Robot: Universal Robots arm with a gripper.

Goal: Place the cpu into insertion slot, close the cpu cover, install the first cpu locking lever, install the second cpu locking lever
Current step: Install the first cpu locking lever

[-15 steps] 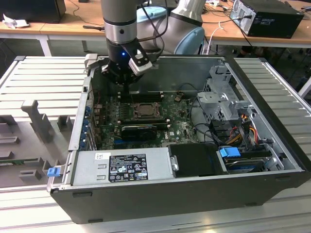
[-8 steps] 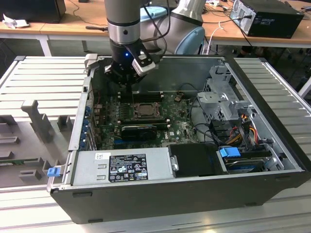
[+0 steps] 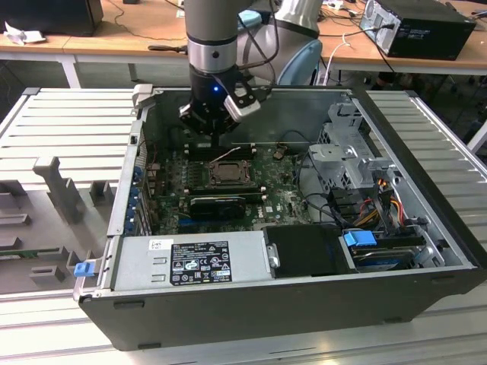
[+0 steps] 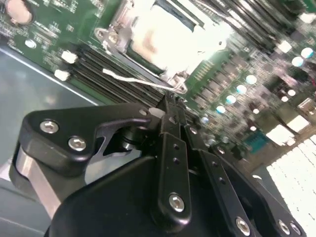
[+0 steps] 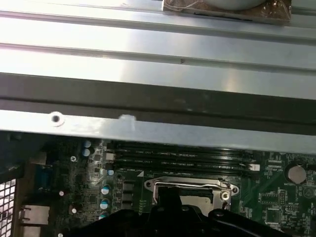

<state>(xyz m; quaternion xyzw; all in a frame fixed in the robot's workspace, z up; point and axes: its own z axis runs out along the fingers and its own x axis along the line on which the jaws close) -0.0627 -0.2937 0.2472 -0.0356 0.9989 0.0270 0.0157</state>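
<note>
The cpu lies pale and flat in the insertion slot on the green board. The cpu cover is down around it, its silver frame bordering the chip. A thin wire locking lever runs along one side of the socket, slightly raised in the exterior view, its hooked end close to my fingertips. My gripper hangs just above that side of the socket with its black fingers pressed together and nothing visibly between them. In the exterior view the gripper sits over the far edge of the socket.
Black memory slots run between the socket and the case's metal wall. A long black card lies on the near side of the socket. The drive cage and cables fill the exterior view's right; a power supply sits in front.
</note>
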